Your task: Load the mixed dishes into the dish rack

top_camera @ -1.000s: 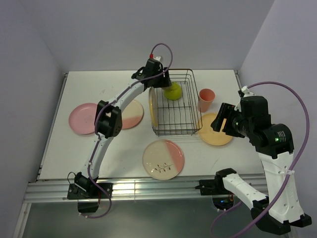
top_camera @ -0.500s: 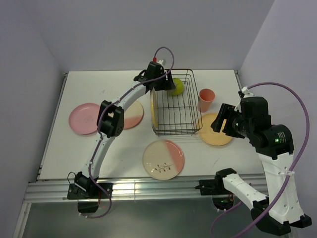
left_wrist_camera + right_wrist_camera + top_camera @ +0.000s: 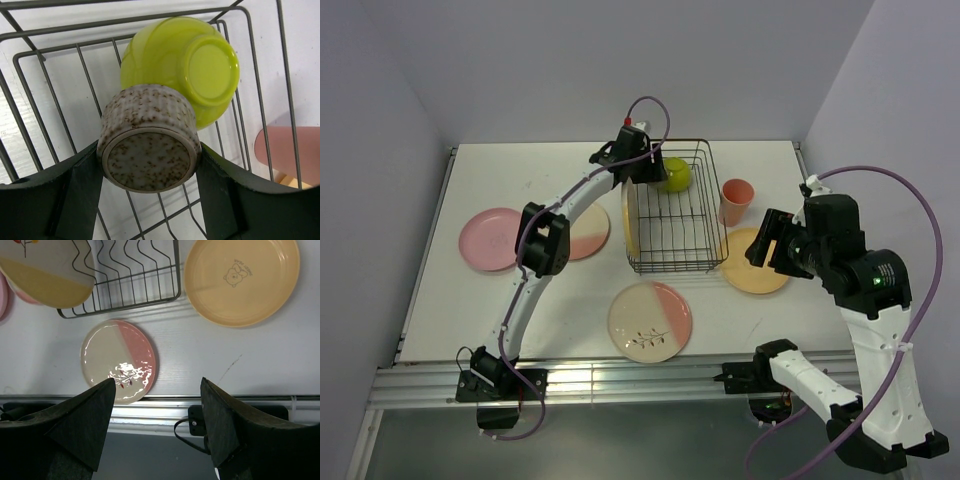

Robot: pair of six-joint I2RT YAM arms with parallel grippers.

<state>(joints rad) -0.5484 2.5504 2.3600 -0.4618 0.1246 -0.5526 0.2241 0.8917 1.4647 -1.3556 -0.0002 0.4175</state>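
My left gripper [image 3: 644, 166] is shut on the tiny grey speckled cup [image 3: 147, 145] and holds it over the far left corner of the black wire dish rack [image 3: 718, 238]. The lime-green bowl [image 3: 192, 60] lies upside down in the rack, right behind the cup, and also shows in the top view [image 3: 676, 175]. A cream-and-yellow plate [image 3: 631, 215] stands on edge along the rack's left side. My right gripper [image 3: 157, 430] is open and empty, hovering above the orange-yellow plate [image 3: 757, 264]. The salmon-pink tumbler [image 3: 736, 201] stands right of the rack.
A cream-and-pink sprig plate [image 3: 650, 320] lies in front of the rack. A plain pink plate [image 3: 488, 239] and another cream-and-pink plate [image 3: 590, 230] lie to the left, partly under my left arm. Walls close the table's back and sides.
My left gripper with the cup has shifted slightly down over the rack. The right arm has not moved.
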